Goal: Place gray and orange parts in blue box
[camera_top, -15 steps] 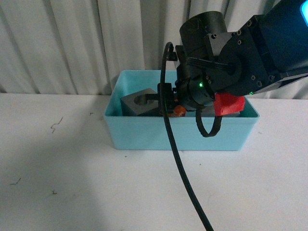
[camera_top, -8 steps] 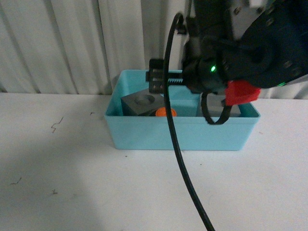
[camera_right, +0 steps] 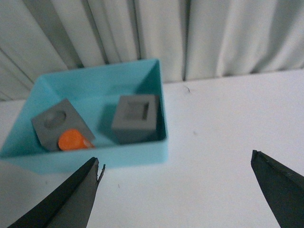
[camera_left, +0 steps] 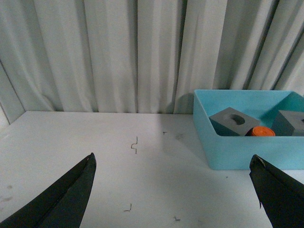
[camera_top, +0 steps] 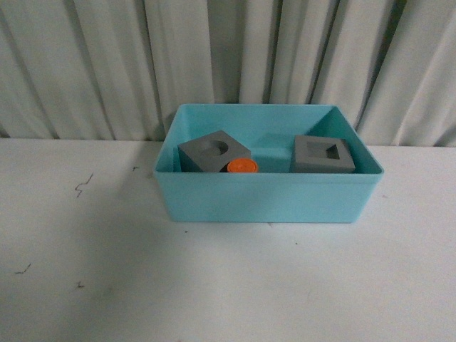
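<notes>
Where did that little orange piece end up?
In the front view, the orange cylinder sits inside the blue box, against its near wall, beside the gray cube with the round recess.

Soft, even, dimmish light; faint shadow left of the blue box; right wrist view slightly blurred.

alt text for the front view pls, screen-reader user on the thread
A light blue box sits on a white table before gray curtains, holding three parts: a gray cube with a round recess, an orange cylinder touching it, and a gray cube with a square recess apart. No arm is visible.
</notes>
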`<state>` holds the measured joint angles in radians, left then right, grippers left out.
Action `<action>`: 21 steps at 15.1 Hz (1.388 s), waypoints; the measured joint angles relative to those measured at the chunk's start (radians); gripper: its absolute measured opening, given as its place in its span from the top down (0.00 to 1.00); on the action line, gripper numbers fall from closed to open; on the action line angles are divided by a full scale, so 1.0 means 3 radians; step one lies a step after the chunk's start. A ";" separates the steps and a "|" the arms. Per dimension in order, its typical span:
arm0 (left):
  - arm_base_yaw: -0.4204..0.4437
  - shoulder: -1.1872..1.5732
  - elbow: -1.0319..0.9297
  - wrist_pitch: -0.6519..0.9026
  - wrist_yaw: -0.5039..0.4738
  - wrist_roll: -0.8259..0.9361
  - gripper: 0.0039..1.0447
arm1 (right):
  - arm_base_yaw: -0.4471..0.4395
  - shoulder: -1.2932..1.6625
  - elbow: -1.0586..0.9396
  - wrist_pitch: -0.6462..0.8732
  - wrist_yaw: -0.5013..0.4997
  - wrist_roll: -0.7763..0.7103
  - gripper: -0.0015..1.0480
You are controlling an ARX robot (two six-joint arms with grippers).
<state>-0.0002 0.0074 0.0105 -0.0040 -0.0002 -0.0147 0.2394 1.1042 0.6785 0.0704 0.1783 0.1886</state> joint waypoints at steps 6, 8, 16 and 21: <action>0.0000 0.0000 0.0000 0.0001 0.0000 0.0000 0.06 | 0.1344 -0.1670 -0.0904 -0.1863 0.0876 0.1115 0.07; 0.0000 0.0000 0.0000 -0.0003 -0.0017 0.0000 0.06 | 0.1283 -0.2560 -0.1719 -0.0230 0.1389 0.0379 0.29; 0.0000 0.0000 0.0000 0.0001 -0.0001 0.0000 0.06 | -0.0127 -0.3459 -0.2065 -0.0187 0.0095 -0.0596 0.98; 0.0000 0.0000 0.0000 0.0001 -0.0001 0.0000 0.06 | -0.0779 -0.3656 -0.2192 -0.0231 -0.0512 -0.0608 0.98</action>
<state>-0.0002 0.0074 0.0105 -0.0036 -0.0006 -0.0147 0.0055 0.0074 0.0208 0.0010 0.0246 0.0063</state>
